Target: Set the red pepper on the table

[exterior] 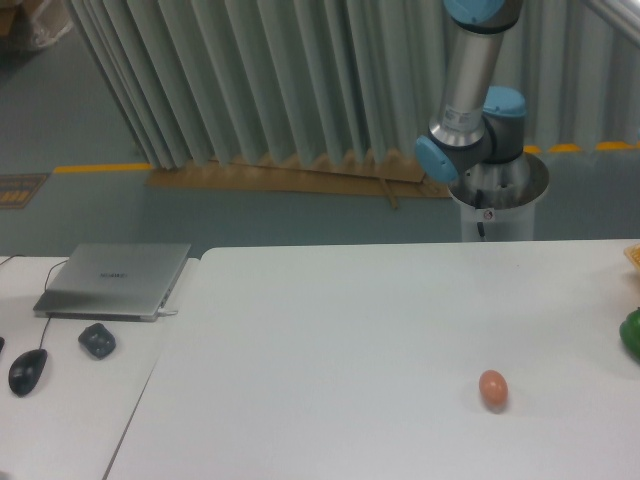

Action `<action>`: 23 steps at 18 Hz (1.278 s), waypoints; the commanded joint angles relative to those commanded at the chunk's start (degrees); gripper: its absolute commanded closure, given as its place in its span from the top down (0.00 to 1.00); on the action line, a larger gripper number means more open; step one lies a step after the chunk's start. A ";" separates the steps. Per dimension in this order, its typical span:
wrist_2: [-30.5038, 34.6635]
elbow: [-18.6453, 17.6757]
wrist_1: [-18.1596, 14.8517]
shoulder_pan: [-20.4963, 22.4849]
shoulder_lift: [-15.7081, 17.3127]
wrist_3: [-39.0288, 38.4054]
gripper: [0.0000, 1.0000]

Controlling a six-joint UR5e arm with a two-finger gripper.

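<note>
Gripper of mine is out of the camera's frame, so I cannot tell how far its fingers stand apart or whether they hold anything; only part of my arm shows at the back. Nearest to the camera, on the table (pixel 330 340), an orange-brown egg (pixel 492 389) lies alone toward the right front. At the right edge, a little farther back, a glossy green vegetable (pixel 631 335) is cut off by the frame, and just behind it a sliver of something yellowish (pixel 634 256) sits at the rim. The red pepper is not visible anywhere in this view. To the left, on the narrower white desk (pixel 60 400), a dark mouse (pixel 28 371) and a small dark object (pixel 97 340) lie in front of a closed laptop (pixel 115 280). Behind the table, my arm (pixel 470 95) rises from its metal base (pixel 497 200), with blue-capped joints, before a pleated curtain (pixel 250 80).
</note>
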 joint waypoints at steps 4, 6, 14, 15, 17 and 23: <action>-3.59 0.45 -0.54 1.67 -0.09 0.44 1.00; -4.31 -0.25 0.07 1.33 -0.44 0.35 1.00; -3.78 1.50 -0.10 -3.07 -2.64 0.79 1.00; -3.61 1.68 -0.45 -3.07 -2.46 0.79 1.00; -2.64 1.68 -0.71 -2.64 -2.20 0.97 1.00; -12.55 4.75 -2.83 9.90 1.22 -2.35 1.00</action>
